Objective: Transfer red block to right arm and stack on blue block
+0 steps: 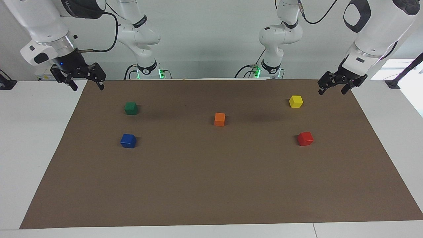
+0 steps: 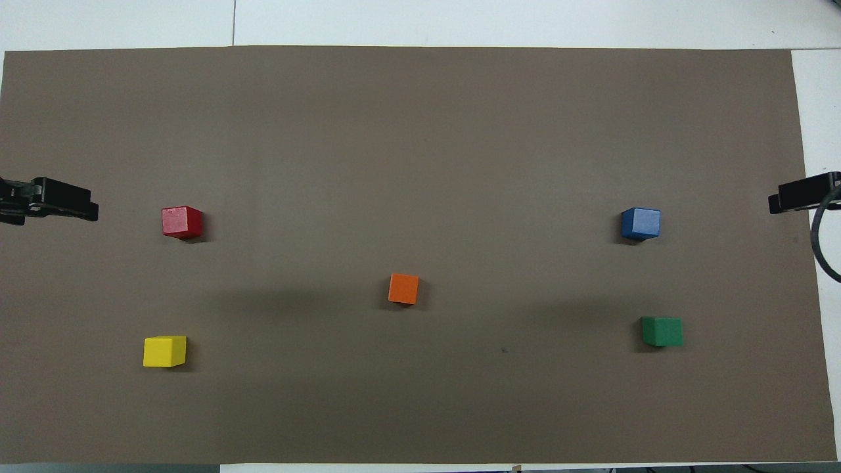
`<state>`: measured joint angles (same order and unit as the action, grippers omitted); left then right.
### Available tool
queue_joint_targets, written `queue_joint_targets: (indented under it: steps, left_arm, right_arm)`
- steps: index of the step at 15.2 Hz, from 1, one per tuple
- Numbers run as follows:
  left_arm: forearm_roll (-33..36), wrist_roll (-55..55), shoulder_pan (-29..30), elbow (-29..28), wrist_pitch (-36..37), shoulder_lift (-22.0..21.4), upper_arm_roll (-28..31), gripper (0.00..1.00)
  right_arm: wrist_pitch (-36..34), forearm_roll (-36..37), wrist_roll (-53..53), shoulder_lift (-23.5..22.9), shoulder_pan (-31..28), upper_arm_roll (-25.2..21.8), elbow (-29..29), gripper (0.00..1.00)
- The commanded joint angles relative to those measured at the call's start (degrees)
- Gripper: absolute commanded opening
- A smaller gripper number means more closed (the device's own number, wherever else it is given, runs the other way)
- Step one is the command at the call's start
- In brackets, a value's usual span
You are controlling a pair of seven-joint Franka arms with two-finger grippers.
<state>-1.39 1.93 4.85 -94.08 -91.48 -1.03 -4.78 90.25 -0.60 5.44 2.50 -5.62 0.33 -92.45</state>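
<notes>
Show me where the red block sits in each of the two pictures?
Facing view: the red block lies toward the left arm's end of the mat, farther from the robots than the yellow block.
Overhead view: the red block lies above the yellow block.
Shared landmark: the yellow block.

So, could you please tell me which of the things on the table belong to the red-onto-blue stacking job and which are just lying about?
In the job:
- red block, toward the left arm's end
- blue block, toward the right arm's end
- left tool and right tool, both raised at the mat's ends

Lying about:
- orange block, mid-mat
- yellow block
- green block
- brown mat
</notes>
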Motion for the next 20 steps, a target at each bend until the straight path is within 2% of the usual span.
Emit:
queue_joint_targets:
  steps: [1,4,5,7,11,14,17,20]
  left_arm:
    - [1.2,-0.2,0.0,0.1,-1.1,0.2,-0.5,1.00]
    - [1.0,-0.7,0.1,-2.0,-2.0,-0.7,0.4,1.00]
    - [1.0,-0.8,0.0,-4.2,-2.3,-1.8,1.1,1.00]
    - [1.0,-0.7,0.0,-8.1,-9.6,-1.9,1.9,1.00]
    - [1.2,-0.5,0.3,-10.6,-18.2,4.4,1.9,1.00]
    - [1.3,-0.9,0.0,-12.6,-23.7,9.5,1.4,1.00]
    - [1.6,-1.6,-0.2,-19.9,-35.0,10.7,0.7,1.00]
    - [1.7,-1.7,-0.4,-22.5,-39.6,12.5,0.6,1.00]
  right_arm:
    - [-0.2,0.8,-0.5,1.4,-0.8,0.3,-1.5,1.00]
    - [-0.2,0.7,-0.7,1.5,-1.1,0.4,-1.6,1.00]
    - [-0.1,0.7,-0.7,1.5,-1.1,0.4,-1.6,1.00]
    - [0.0,0.2,-0.6,1.5,-1.1,0.4,-1.8,1.00]
    - [1.4,0.0,-0.3,1.5,-0.6,0.5,-4.3,1.00]
    - [7.2,-0.4,1.0,1.7,-0.6,0.5,-11.1,1.00]
    - [11.7,-3.1,1.8,0.8,-0.5,0.6,-15.1,1.00]
    - [14.9,-8.7,5.1,-2.5,-0.7,0.6,-15.9,1.00]
